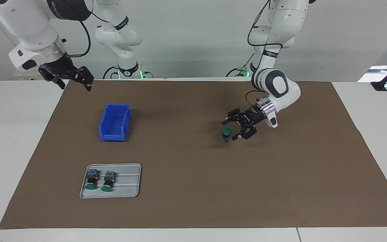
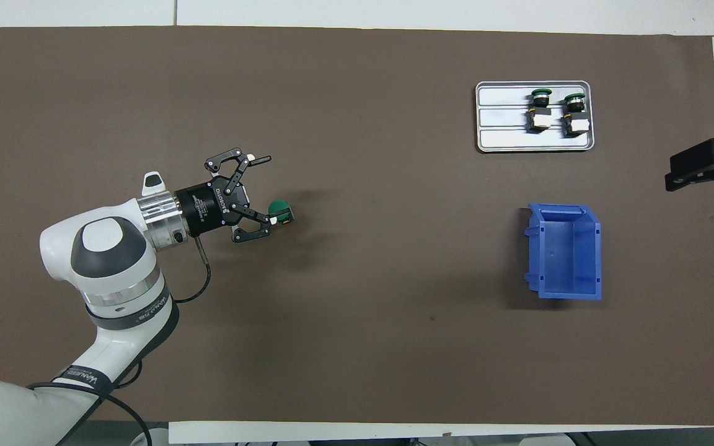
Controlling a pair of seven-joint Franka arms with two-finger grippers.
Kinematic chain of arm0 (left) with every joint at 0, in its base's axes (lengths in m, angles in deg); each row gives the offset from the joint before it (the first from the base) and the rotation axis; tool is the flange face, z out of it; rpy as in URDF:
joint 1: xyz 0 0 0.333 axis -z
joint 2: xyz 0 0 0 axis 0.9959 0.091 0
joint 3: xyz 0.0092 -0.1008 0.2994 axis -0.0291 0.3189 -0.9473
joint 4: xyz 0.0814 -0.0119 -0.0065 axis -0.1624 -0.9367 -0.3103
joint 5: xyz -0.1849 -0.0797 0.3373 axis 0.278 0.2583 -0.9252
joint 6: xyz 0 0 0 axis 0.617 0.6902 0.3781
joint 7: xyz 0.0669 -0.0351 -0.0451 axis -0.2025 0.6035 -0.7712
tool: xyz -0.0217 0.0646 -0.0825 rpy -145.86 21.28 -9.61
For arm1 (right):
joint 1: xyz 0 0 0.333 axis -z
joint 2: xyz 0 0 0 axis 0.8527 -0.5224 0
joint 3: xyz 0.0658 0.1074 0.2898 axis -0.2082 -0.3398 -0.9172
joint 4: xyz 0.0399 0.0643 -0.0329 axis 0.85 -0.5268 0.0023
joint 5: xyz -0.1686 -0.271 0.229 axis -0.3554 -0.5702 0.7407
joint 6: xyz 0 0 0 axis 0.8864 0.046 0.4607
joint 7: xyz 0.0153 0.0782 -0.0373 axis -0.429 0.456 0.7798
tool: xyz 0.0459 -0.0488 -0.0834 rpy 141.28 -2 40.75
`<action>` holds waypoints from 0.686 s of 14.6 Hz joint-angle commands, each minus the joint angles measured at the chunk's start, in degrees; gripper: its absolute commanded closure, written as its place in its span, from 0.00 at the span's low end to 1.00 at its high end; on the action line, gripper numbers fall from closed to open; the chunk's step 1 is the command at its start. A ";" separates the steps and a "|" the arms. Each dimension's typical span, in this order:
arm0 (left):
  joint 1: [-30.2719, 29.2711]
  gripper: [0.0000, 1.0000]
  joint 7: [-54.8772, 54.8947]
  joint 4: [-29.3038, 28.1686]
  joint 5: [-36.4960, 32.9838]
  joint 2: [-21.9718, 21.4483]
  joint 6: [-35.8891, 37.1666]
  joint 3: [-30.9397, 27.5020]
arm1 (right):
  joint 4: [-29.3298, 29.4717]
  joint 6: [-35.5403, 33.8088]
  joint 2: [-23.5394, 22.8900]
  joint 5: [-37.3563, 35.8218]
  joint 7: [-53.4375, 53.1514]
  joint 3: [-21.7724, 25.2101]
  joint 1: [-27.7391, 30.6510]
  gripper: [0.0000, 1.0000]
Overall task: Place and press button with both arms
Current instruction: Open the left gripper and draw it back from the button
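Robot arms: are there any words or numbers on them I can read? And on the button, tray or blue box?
Left arm: white letters on its black bands, too small to read.
Left hand: white letters on its body, reading ROBOTIQ.
Right arm: white letters on its black band, too small to read.
Button, tray, blue box: none visible.

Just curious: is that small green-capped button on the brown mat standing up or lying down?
Upright: the green-capped button shows its round cap on top.

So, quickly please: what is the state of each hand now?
Left hand: open, holding nothing, beside the button standing on the mat.
Right hand: open, empty, waiting above the table edge.
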 commanded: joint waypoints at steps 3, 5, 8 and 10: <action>-2.21 0.00 -18.63 4.17 -22.94 -1.94 0.07 -0.30 | -1.57 0.20 1.37 -0.08 0.95 0.02 0.07 0.02; -3.08 0.00 -21.64 5.75 -30.85 -1.85 1.75 -0.38 | -1.57 0.20 1.37 -0.08 0.95 0.02 0.07 0.02; -4.14 0.00 -22.61 8.91 -43.51 -0.97 4.64 -0.38 | -1.57 0.20 1.37 -0.08 0.95 0.02 0.07 0.02; -5.81 0.00 -22.79 13.82 -52.82 0.69 10.25 -0.38 | -1.57 0.20 1.37 -0.08 0.95 0.02 0.07 0.02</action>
